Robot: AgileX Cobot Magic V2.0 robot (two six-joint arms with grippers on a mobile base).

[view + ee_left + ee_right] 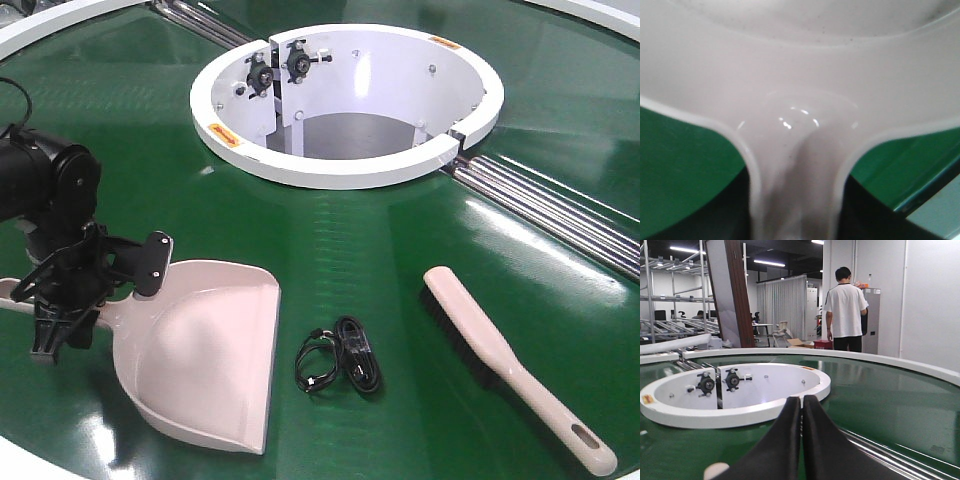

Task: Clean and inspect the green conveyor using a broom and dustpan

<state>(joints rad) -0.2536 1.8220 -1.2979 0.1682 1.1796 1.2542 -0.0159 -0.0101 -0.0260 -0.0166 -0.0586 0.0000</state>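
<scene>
While the left pincer (64, 320) clamps the dustpan (200, 350) handle, ready for scooping, the right pincer (801, 405) sits closed, empty.

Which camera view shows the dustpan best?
The exterior front-facing view: the whole dustpan lies on the green conveyor, with the left gripper on its handle. The left wrist view shows only its neck and part of the pan, close up. The right wrist view shows none of it.

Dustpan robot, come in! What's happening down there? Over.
Left gripper straddling dustpan handle, grip unclear. Right gripper shut, empty. Broom lying free on conveyor. Black cable coil between dustpan and broom.
</scene>
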